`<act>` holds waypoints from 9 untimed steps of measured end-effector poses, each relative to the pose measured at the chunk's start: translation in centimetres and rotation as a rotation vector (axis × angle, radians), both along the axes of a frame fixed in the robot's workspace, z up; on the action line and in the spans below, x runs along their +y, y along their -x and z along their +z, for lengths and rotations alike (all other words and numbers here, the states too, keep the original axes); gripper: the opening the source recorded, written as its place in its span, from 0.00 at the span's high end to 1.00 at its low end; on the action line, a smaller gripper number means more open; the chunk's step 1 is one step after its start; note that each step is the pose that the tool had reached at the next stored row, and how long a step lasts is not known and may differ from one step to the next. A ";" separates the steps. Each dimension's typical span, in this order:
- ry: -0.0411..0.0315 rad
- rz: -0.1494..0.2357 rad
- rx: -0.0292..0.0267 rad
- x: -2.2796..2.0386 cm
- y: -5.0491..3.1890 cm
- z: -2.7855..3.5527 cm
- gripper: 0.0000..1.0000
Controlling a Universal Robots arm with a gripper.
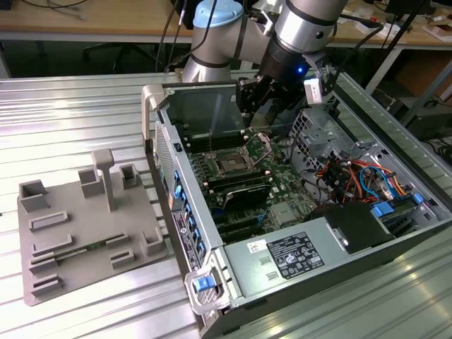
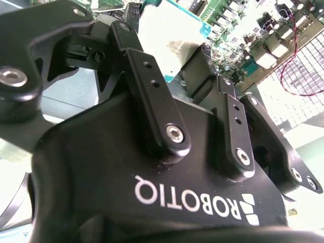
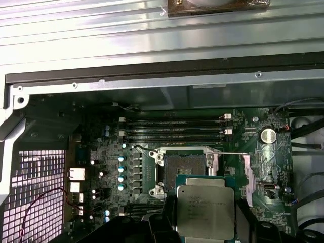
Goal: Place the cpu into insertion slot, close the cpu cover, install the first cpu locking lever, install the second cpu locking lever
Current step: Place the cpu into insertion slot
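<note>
My gripper (image 1: 263,106) hangs inside the open computer case, above the back of the green board. In the first wrist view it (image 3: 205,224) is shut on the cpu (image 3: 205,208), a silvery-grey square chip held flat between the two black fingers (image 3: 163,227). The insertion slot (image 3: 183,164), a dark square recess with a silver rim, lies bare just beyond the chip's far edge and below it. In the exterior view the slot (image 1: 232,164) shows its cpu cover (image 1: 263,145) tilted up on its hinge. In the second wrist view the chip's pale top (image 2: 169,30) sits past the finger links.
Long black memory slots (image 3: 172,129) run behind the socket. A thin lever wire (image 3: 223,153) stands beside it. The case's metal wall (image 1: 205,106), a power supply (image 1: 296,254) and cable bundles (image 1: 353,176) ring the board. A grey fixture tray (image 1: 85,233) rests on the ribbed table.
</note>
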State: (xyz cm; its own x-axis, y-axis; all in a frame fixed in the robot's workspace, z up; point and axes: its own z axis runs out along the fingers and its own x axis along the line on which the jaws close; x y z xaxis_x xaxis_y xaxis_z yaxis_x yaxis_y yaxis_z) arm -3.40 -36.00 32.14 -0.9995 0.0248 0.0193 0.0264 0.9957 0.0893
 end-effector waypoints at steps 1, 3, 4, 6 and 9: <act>0.0000 0.000 0.0000 0.00 0.00 -0.01 0.45; 0.0000 0.000 0.0000 0.00 0.00 -0.05 0.45; 0.0000 0.000 0.0000 0.00 0.00 -0.06 0.45; 0.0000 0.000 0.0000 0.00 0.00 -0.08 0.45; 0.0000 0.000 0.0000 0.00 0.00 -0.10 0.45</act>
